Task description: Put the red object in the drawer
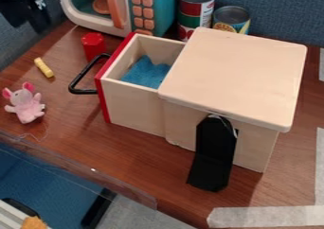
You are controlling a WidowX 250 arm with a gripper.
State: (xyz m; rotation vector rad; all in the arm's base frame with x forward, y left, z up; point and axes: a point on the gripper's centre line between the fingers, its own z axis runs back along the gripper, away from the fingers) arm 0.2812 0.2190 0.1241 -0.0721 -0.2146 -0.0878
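Black flap: on the box's near side (214, 157), its lower part spread on the desk (142, 162).
Wooden box: set to the right, its lid (237, 74) level.
Pink toy mouse (26, 105): left of the drawer, out of the likely path.
Drawer (131, 102): open, with blue cloth (147, 73) inside; no further pull seems needed.
Black handle (80, 75): stuck out beside the red object; it should be cleared from above, lest it be snagged and the drawer shifted.
Yellow piece (43, 67): on the desk, best left undisturbed.
Red object (93, 46): upright on the desk, outside the drawer, beyond the handle. A straight descent over its centre is called for, then a grip on opposite sides, a lift above the red front panel (114, 76) and a low release over the cloth.
Toy microwave (152, 3) and cans (195, 10): behind; room should be kept.
Pincer (31, 13): at the upper left; whether wide or narrow cannot be told.
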